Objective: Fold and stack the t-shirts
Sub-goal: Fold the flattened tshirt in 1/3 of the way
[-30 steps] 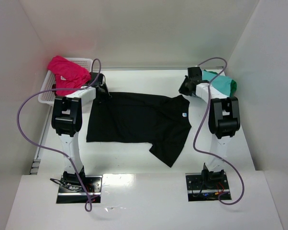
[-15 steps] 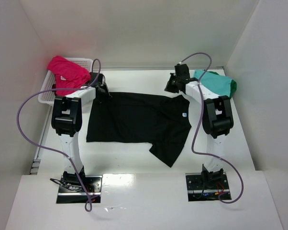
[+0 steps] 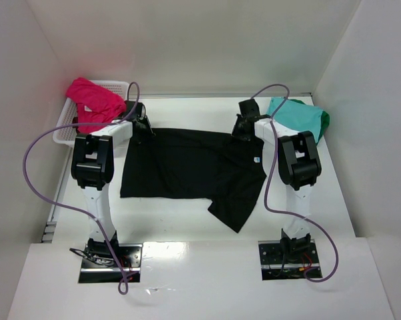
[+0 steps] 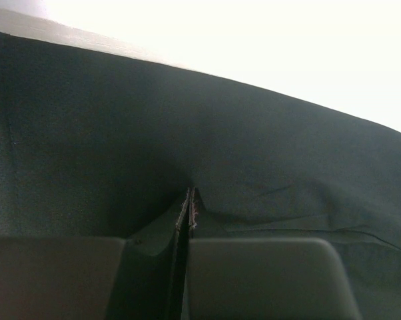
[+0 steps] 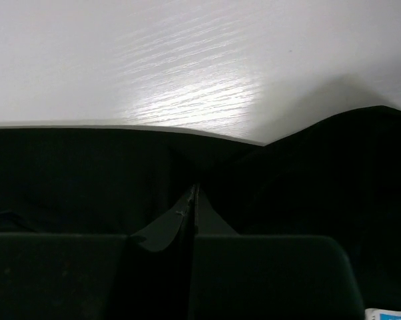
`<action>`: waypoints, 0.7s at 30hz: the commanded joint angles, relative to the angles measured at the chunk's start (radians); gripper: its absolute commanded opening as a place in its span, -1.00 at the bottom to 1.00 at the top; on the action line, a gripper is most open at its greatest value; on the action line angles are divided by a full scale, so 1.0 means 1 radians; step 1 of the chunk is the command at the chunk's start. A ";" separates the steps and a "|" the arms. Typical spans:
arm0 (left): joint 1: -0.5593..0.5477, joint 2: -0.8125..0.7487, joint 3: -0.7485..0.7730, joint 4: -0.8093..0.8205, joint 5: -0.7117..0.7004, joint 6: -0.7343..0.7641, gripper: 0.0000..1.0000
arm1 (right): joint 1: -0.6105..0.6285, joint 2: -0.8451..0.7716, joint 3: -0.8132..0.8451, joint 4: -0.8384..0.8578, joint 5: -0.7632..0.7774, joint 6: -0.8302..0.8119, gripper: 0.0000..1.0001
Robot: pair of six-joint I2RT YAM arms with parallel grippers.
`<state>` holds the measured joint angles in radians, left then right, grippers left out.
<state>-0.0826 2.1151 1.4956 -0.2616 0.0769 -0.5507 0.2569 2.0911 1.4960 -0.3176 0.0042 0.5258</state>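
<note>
- Lying flat between the two grippers, the black t-shirt (image 3: 187,167) was seen spread on the table (image 3: 174,217), its light-blue neck label (image 3: 256,159) just on the near side of the right gripper (image 3: 243,135).
- The left gripper (image 3: 148,132) was seen closed and resting on the shirt near its far edge, with no cloth between its fingers (image 4: 254,277).
- The right gripper was likewise closed and empty, down on the shirt near the far edge beside the collar.
- A teal t-shirt (image 3: 295,115) was heaped just outboard of the right gripper.
- A magenta-pink t-shirt (image 3: 94,103) was piled in the white basket (image 3: 118,85) outboard of the left gripper.
</note>
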 commanded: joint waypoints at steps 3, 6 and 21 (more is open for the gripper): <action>0.006 -0.038 -0.023 -0.001 0.015 0.025 -0.97 | -0.004 0.033 0.007 -0.034 0.062 -0.024 -0.99; 0.006 -0.029 -0.023 -0.001 0.025 0.025 -0.97 | -0.004 0.070 0.029 -0.054 0.069 -0.035 -0.99; 0.006 -0.027 -0.020 -0.044 -0.005 0.034 -0.99 | -0.004 0.228 0.237 -0.144 0.102 -0.077 -0.99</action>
<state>-0.0795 2.1136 1.4845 -0.2518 0.0960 -0.5465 0.2565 2.2346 1.6786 -0.3838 0.0522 0.4793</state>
